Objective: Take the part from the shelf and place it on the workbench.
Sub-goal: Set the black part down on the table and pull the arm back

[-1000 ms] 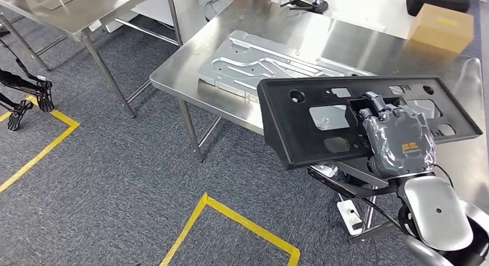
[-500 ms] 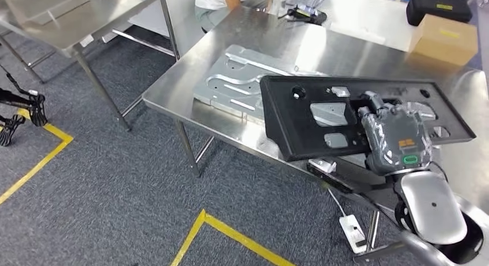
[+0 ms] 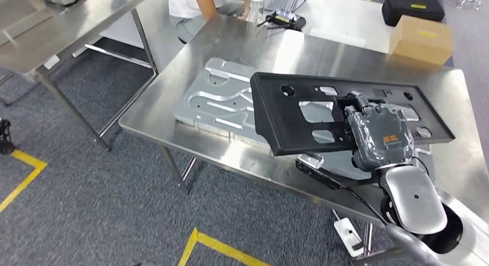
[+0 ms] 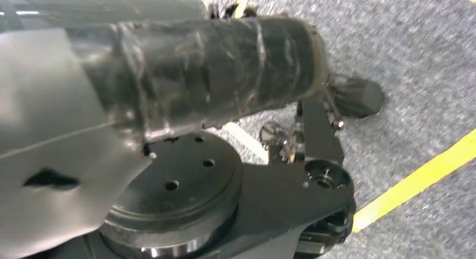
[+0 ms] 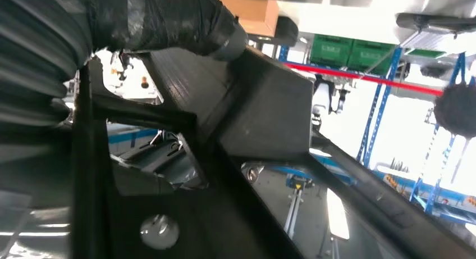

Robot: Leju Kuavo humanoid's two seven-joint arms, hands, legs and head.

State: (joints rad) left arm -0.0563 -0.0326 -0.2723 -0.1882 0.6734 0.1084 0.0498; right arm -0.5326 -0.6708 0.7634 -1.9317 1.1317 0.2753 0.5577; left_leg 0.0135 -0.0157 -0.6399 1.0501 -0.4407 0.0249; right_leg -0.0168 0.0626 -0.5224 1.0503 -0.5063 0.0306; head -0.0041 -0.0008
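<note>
The part (image 3: pixel 285 113) is a long black plastic panel with several cut-outs. My right hand (image 3: pixel 377 136) grips it near its middle and holds it tilted, a little above the steel workbench (image 3: pixel 254 49). The panel's left end hangs over a grey metal plate (image 3: pixel 216 98) that lies on the bench. In the right wrist view the taped thumb (image 5: pixel 168 17) presses on a rib of the black part (image 5: pixel 264 101). In the left wrist view my left hand (image 4: pixel 213 68) hangs over the carpet, showing its taped thumb with nothing on it; its fingers are hidden.
A cardboard box (image 3: pixel 420 38) and a black case (image 3: pixel 412 6) stand at the bench's far right. A person (image 3: pixel 187 3) sits at the far side beside small items (image 3: pixel 285 18). Another steel table (image 3: pixel 69 18) stands at the left. Yellow tape (image 3: pixel 230 251) marks the carpet.
The whole picture has shifted: the camera has come closer to the workbench, which now lies more fully under the held part. My right hand keeps its grip on the panel.
</note>
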